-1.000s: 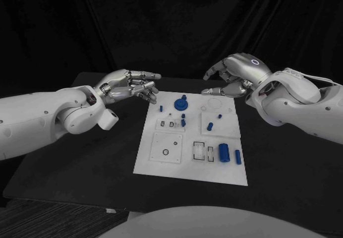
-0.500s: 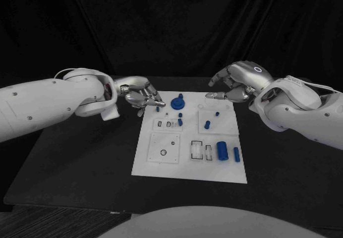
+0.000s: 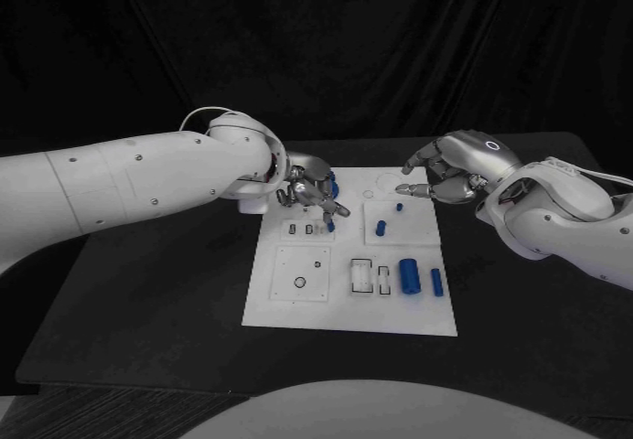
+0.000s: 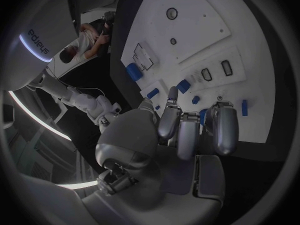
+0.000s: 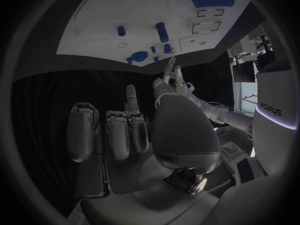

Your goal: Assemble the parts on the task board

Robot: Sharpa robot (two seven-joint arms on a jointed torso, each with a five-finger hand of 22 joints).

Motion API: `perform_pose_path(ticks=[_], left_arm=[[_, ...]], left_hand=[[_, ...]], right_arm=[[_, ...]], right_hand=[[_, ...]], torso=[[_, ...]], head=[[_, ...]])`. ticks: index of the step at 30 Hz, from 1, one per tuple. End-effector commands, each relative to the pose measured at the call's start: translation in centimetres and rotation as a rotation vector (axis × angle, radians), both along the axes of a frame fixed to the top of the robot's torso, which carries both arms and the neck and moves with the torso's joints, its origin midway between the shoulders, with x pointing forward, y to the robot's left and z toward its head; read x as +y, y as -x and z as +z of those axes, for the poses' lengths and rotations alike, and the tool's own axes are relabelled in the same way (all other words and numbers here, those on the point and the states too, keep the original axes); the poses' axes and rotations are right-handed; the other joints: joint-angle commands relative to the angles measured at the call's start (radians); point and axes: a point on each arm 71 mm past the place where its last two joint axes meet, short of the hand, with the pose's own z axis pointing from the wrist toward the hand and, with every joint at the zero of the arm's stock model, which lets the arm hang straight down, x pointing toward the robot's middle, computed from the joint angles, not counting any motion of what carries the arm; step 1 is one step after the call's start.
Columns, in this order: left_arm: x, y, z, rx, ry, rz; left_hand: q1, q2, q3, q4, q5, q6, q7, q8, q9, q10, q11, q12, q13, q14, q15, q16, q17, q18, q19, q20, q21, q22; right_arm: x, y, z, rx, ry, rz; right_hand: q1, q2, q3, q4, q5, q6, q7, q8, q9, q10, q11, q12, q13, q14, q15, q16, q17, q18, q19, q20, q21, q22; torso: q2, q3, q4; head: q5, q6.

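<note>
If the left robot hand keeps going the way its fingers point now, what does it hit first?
Most likely the round blue part at the far end of the task board. The left robot hand sits over that corner, fingers angled down toward it. How far above it hangs is unclear, so contact may be close.

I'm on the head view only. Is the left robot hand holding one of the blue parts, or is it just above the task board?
Observer: I can't tell. The left wrist view shows the left robot hand with its fingers curled in over the task board. A bit of a blue part shows between two of them.
Operator: And the right robot hand, anything in it?
Observer: No. In the right wrist view the right robot hand has nothing between its fingers.
Operator: Is it over the board?
Observer: Probably not. From that wrist, those fingers show against the black table, short of the board's edge.
</note>
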Motion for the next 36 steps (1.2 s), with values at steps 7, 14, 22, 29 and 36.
perform_pose_path(ticks=[7, 14, 22, 29, 36], left_arm=[[-1.3, -0.7, -0.9, 0.042, -0.286, 0.07], [-1.6, -0.7, -0.9, 0.031, -0.339, 0.102], [-1.1, -0.7, -0.7, 0.018, -0.36, 0.133], [-1.0, -0.9, -0.3, 0.007, -0.354, 0.14], [-1.2, -1.3, -0.1, -0.006, -0.314, 0.138]], left_hand=[[-0.033, -0.011, 0.016, -0.01, 0.028, 0.091, -0.043, 0.068, 0.136, 0.197, -0.071, 0.181, 0.384, 0.111, -0.051, 0.037, 0.278, -0.016, 0.096, -0.03, 0.092, 0.165], [-0.046, -0.044, 0.078, -0.039, 0.041, 0.037, -0.082, 0.244, 0.456, 0.197, -0.109, 0.181, 0.384, 0.111, -0.086, 0.037, 0.278, -0.018, 0.107, -0.067, 0.089, 0.172], [-0.07, -0.07, 0.124, -0.04, 0.025, 0.007, -0.114, 0.541, 0.905, 0.197, -0.14, 0.181, 0.384, 0.111, -0.113, 0.037, 0.278, -0.019, 0.113, -0.094, 0.086, 0.177], [-0.078, -0.067, 0.131, -0.033, 0.026, -0.046, -0.117, 0.457, 0.879, 0.197, -0.141, 0.181, 0.384, 0.111, -0.116, 0.037, 0.278, -0.018, 0.112, -0.096, 0.084, 0.176], [-0.096, -0.077, 0.159, -0.012, 0.023, -0.014, -0.089, 0.227, 0.769, 0.197, -0.118, 0.181, 0.384, 0.111, -0.098, 0.037, 0.278, -0.017, 0.109, -0.081, 0.079, 0.175]], right_arm=[[0.3, 0.0, -0.3, 0.027, 0.014, -0.012], [0.2, 0.1, -0.3, 0.023, 0.01, -0.016], [0.0, 0.0, -0.3, 0.025, 0.012, -0.024], [0.0, -0.2, -0.4, 0.028, 0.016, -0.031], [-0.1, -0.2, -0.4, 0.026, 0.021, -0.036]], right_hand=[[0.003, 0.031, 0.029, 0.006, 0.016, 0.004, 0.0, 0.012, 0.01, 0.102, 0.011, 0.017, 0.264, 0.105, 0.0, 0.017, 0.274, -0.007, 0.049, 0.008, 0.025, 0.233], [0.004, 0.032, 0.029, 0.006, 0.02, 0.003, 0.001, 0.011, 0.01, 0.102, 0.011, 0.017, 0.264, 0.105, 0.001, 0.017, 0.274, -0.006, 0.048, 0.009, 0.024, 0.233], [0.004, 0.032, 0.029, 0.006, 0.022, 0.003, 0.001, 0.011, 0.009, 0.102, 0.012, 0.017, 0.264, 0.105, 0.001, 0.017, 0.274, -0.006, 0.048, 0.009, 0.022, 0.232], [0.004, 0.032, 0.029, 0.006, 0.022, 0.003, 0.001, 0.01, 0.009, 0.102, 0.012, 0.017, 0.264, 0.105, 0.001, 0.017, 0.274, -0.006, 0.048, 0.009, 0.023, 0.232], [0.004, 0.032, 0.029, 0.006, 0.023, 0.002, 0.001, 0.01, 0.009, 0.102, 0.012, 0.017, 0.264, 0.105, 0.001, 0.017, 0.274, -0.005, 0.047, 0.009, 0.02, 0.231]], torso=[[-0.017, 0.0085, -0.0131], [-0.016, 0.0102, -0.0124], [-0.019, 0.0094, -0.0121], [-0.021, 0.0077, -0.0107], [-0.021, 0.0079, -0.0104]], head=[[0.005, 0.0], [0.006, 0.0], [0.002, 0.0], [0.002, 0.0], [0.004, 0.0]])
